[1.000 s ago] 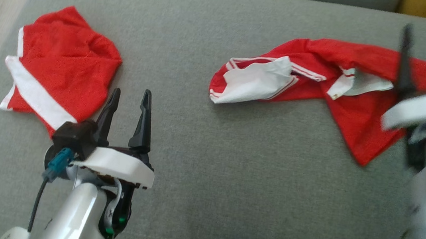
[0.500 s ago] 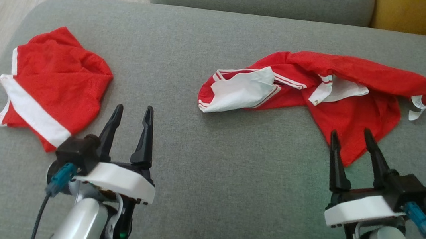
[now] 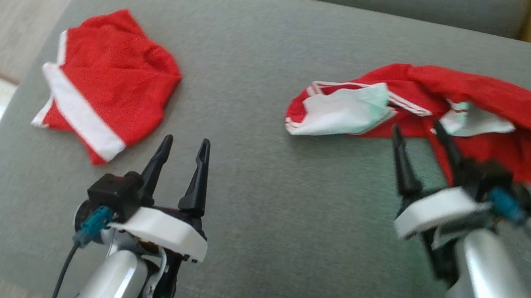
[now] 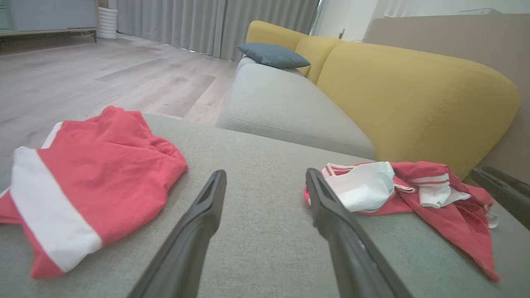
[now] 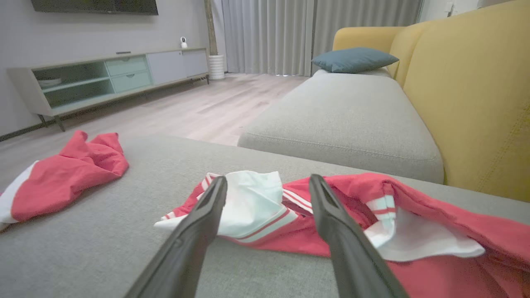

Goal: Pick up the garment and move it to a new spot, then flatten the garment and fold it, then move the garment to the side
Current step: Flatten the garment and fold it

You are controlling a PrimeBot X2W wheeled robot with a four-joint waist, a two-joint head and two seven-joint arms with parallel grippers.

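red jersey (image 3: 477, 90) is lying soft and floppy; grab its white sleeve (image 3: 344, 113). left pincer (image 3: 186, 140), right pincer (image 3: 416, 127) are gaping empty.

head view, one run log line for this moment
left tool: open, empty | right tool: open, aimed at crumpled garment | folded garment: on cushion

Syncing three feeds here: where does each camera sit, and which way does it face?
Head: above, looking down on the grey cushion; shows left tool and right tool, both open.
Left wrist: along its own fingers, toward the yellow sofa.
Right wrist: along its own fingers, at the crumpled garment.
Shared: all three show the crumpled garment.
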